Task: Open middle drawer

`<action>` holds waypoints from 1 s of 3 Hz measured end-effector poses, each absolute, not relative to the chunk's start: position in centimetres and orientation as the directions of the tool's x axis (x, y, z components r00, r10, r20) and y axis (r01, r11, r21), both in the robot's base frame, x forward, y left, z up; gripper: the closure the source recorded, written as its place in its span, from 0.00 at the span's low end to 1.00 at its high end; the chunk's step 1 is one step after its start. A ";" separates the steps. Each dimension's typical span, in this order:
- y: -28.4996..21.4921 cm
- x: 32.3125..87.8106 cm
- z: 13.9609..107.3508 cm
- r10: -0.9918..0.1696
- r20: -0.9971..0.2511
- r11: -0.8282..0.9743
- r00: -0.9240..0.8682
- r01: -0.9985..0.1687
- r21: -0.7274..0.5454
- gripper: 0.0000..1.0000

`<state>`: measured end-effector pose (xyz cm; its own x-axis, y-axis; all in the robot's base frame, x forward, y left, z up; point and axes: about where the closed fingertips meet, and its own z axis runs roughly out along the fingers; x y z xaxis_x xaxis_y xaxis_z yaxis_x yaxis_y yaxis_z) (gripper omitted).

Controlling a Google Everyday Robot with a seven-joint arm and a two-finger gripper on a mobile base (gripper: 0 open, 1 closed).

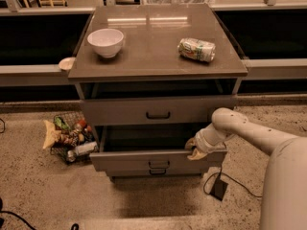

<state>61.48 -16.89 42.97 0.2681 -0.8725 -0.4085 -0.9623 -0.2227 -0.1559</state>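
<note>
Now | middle drawer [124, 161]: grey-brown, pulled out, dark handle | claw [195, 150]: at its right front edge, grip cannot tell

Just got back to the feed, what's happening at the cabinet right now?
The robot's single arm reaches in from the right, with the gripper at the right end of the front edge of the middle drawer. That drawer sits pulled out well past the top drawer, its dark inside exposed. A white bowl and a can lying on its side rest on the cabinet top.
</note>
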 end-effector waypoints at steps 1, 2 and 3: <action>-16.9 61.5 43.2 -0.873 -0.409 -0.223 0.268 -0.962 -0.156 0.13; -16.6 58.7 41.8 -0.881 -0.390 -0.257 0.267 -0.963 -0.080 0.00; -16.4 54.6 40.2 -0.890 -0.381 -0.285 0.251 -0.958 0.035 0.18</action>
<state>54.58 -16.39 40.24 0.2510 -0.8898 -0.3810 -0.9578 -0.2852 0.0350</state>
